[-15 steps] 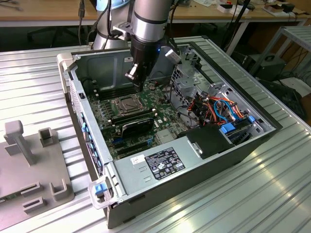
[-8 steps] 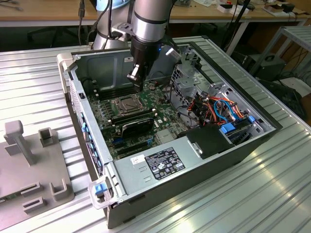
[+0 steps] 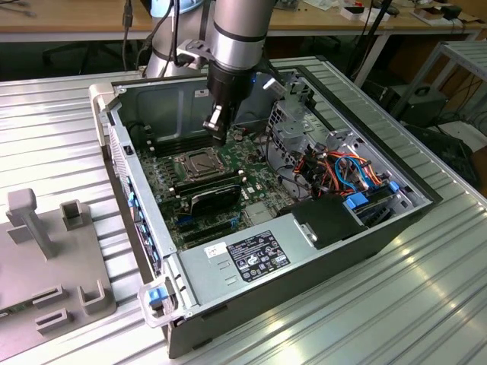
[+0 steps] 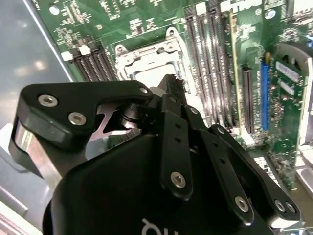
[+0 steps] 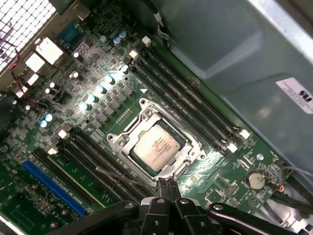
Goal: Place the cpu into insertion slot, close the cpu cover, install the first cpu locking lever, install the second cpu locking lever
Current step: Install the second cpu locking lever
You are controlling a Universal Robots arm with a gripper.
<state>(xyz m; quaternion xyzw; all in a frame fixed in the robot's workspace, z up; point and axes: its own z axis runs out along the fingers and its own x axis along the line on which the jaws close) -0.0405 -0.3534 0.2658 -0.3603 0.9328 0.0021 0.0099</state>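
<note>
The gripper (image 3: 216, 122) hangs above the open computer case (image 3: 396, 228), over the motherboard (image 3: 163, 182). Its two black fingers (image 5: 166, 188) are pressed together and nothing is held between them; in the first wrist view the closed tips stand just at the edge of the socket. In the second wrist view the black gripper body (image 4: 161, 161) covers part of the socket, and the finger tip (image 4: 173, 85) lies in front of it.

Directly below the gripper tips is the insertion slot (image 5: 155, 142), a square socket with a silver metal rim. The cpu (image 5: 156, 147) lies flat inside it, its silvery-tan top facing up. The cpu cover (image 5: 182, 134) looks folded down around the chip, so the chip shows through the window of the frame, but I cannot tell if the cover is fully locked. In the exterior view the socket (image 3: 195, 164) is a little below and in front of the gripper. The locking levers are too thin for me to judge their position.

On both sides of the socket, near the gripper, run long black memory slots (image 5: 190, 105). A blue card slot (image 5: 51, 183) is further away on the board. A round coin battery (image 5: 255, 179) sits near the gripper's side.

Further out, in the exterior view, the case stands on a ribbed metal table (image 3: 426, 304). A grey power supply (image 3: 251, 258) with a label is at the near side of the case, and coloured cables (image 3: 342, 171) lie towards the exterior view's right. A grey fixture plate (image 3: 46, 251) rests on the table, well apart from the gripper, at the exterior view's left.
</note>
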